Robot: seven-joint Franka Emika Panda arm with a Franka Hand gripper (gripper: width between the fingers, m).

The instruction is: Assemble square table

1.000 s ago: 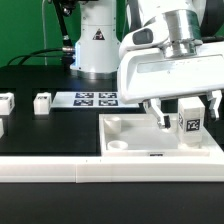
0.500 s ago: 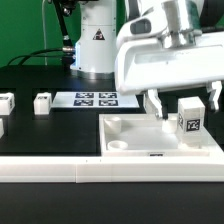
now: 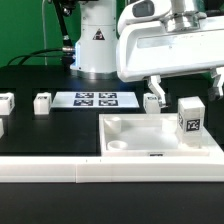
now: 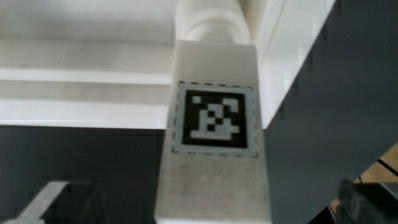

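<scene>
Square table (image 3: 150, 133) is a smooth white rimmed slab.

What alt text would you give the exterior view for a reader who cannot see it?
A white robot gripper hangs with jaws open above a tagged white leg that stands upright on the square table slab; it holds nothing. Loose legs and the marker board lie on the black table beyond the slab.

The square table (image 3: 150, 141) was white, its standing leg (image 3: 190, 117) white with a black-and-white tag, and the marker board (image 3: 96, 99) at ten o'clock bore black-and-white tags.
</scene>
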